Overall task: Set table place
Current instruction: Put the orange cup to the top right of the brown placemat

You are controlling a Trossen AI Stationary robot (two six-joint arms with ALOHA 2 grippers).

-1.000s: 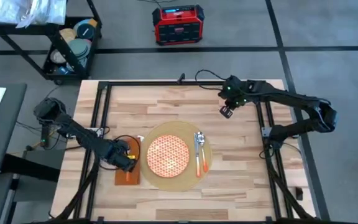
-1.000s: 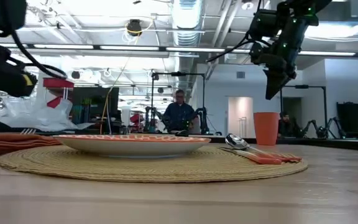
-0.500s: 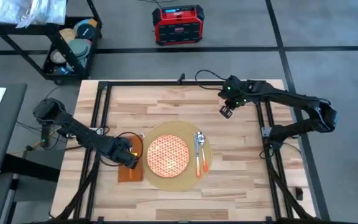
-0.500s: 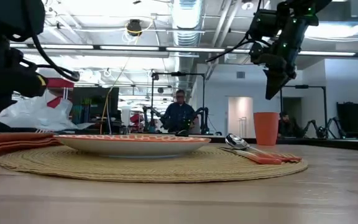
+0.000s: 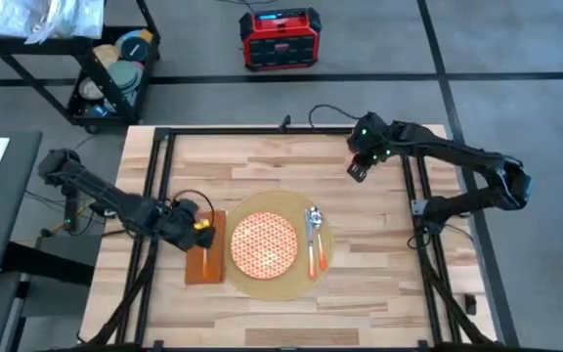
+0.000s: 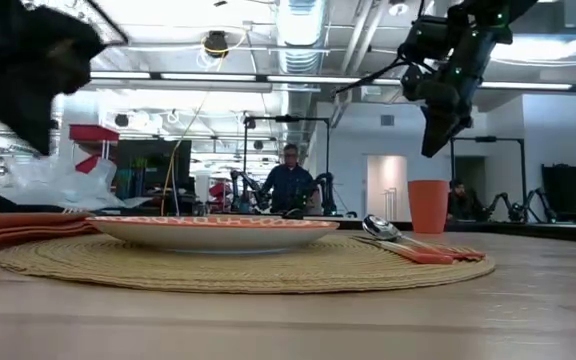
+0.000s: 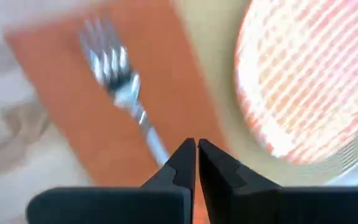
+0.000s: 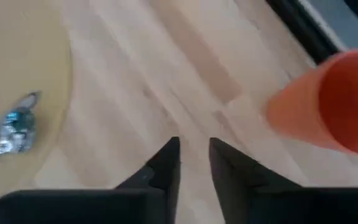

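1. High view, layout: I see the table (image 5: 262, 161) with its long axis running across the picture, and the place (image 5: 270, 244), a round woven mat with no long axis of its own, lying on its near middle part.
2. On the place sits a patterned plate (image 5: 263, 242); a spoon (image 5: 313, 223) and an orange-handled utensil (image 5: 312, 256) lie on the mat's rim on the side facing my right arm, both lengthwise from the far edge toward the near edge.
3. My left gripper (image 5: 201, 226) hangs above the far end of an orange napkin (image 5: 204, 256), with the place just beyond it toward the table's middle. The napkin's long axis runs far to near, and its edge meets or slips under the mat; I cannot tell which.
4. Left wrist view: the left fingers (image 7: 179, 165) are pressed almost together and hold nothing; ahead of them a fork (image 7: 118, 78) lies on the napkin along its length, tines pointing away from the tips.
5. My right gripper (image 5: 359, 169) hovers over bare planks well beyond the place's far side.
6. Right wrist view: the right fingers (image 8: 166, 163) stand slightly apart and empty, with an orange cup (image 8: 328, 102) off to one side of them.
7. Low view: a person (image 6: 290, 185) sits in the room behind the table.
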